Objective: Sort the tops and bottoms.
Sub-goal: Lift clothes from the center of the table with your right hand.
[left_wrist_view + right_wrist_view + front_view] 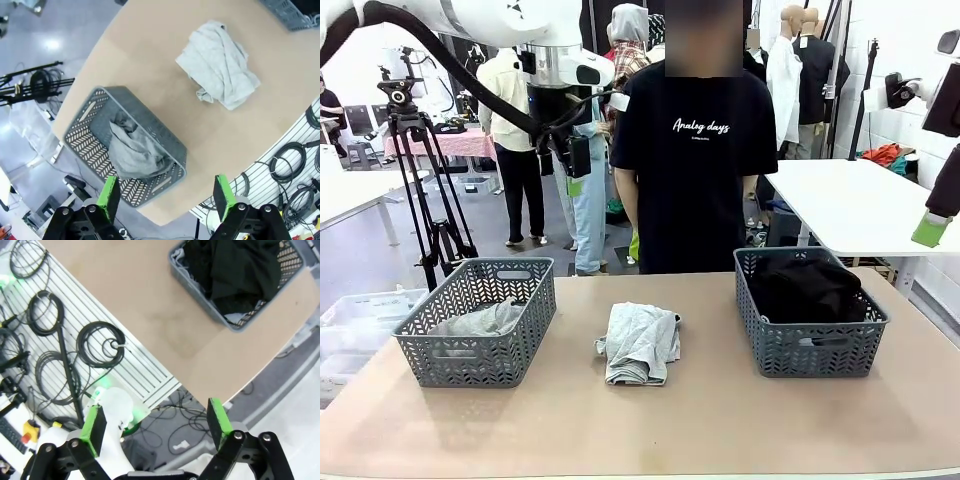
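The left gripper [166,197], black with green pads, hangs high above the table with its jaws spread wide and nothing between them. Its wrist view looks straight down on a grey plastic lattice basket [95,116] just beyond the fingertips, with a crumpled grey garment [132,152] lying inside. Farther off, on the bare tan tabletop [150,55], lies a loosely folded light grey garment [219,65], well apart from the gripper.

The right gripper [157,422] is also wide open and empty, held beyond the table's near edge, over coiled black cables [102,347] on a slatted panel. Its wrist view shows a second grey lattice basket [200,285] up ahead, holding black garments [235,270] with a bit of pale cloth beneath.

The front view adds the layout: the left basket [480,325], the folded garment [640,342] mid-table, the right basket [810,345] with its black pile [807,290], and a person in a black T-shirt [695,150] standing at the far side.
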Robot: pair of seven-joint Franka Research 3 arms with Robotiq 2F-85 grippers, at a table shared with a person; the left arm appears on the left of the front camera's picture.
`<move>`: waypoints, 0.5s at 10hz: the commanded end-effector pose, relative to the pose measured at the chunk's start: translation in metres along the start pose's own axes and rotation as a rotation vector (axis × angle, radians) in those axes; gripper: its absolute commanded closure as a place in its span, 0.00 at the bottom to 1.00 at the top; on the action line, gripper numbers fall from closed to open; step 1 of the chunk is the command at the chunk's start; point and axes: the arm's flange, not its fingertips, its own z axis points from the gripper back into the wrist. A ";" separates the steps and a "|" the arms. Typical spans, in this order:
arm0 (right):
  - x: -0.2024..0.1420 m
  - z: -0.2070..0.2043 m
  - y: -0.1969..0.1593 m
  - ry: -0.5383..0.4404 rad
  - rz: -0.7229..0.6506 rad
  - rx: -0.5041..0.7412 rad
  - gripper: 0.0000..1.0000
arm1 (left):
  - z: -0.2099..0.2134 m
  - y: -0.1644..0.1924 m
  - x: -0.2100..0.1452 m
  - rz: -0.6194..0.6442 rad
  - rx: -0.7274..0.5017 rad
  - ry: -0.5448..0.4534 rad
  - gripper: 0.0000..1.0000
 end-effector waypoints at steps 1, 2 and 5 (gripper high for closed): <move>0.002 0.001 0.001 0.010 -0.014 -0.002 0.00 | -0.019 -0.007 -0.013 -0.042 -0.025 0.038 0.03; 0.002 0.001 0.001 0.010 -0.014 -0.002 0.00 | -0.032 0.010 -0.029 -0.030 -0.064 -0.031 0.03; 0.002 0.001 0.001 0.010 -0.014 -0.002 0.00 | -0.032 0.036 -0.102 -0.092 -0.059 -0.181 0.03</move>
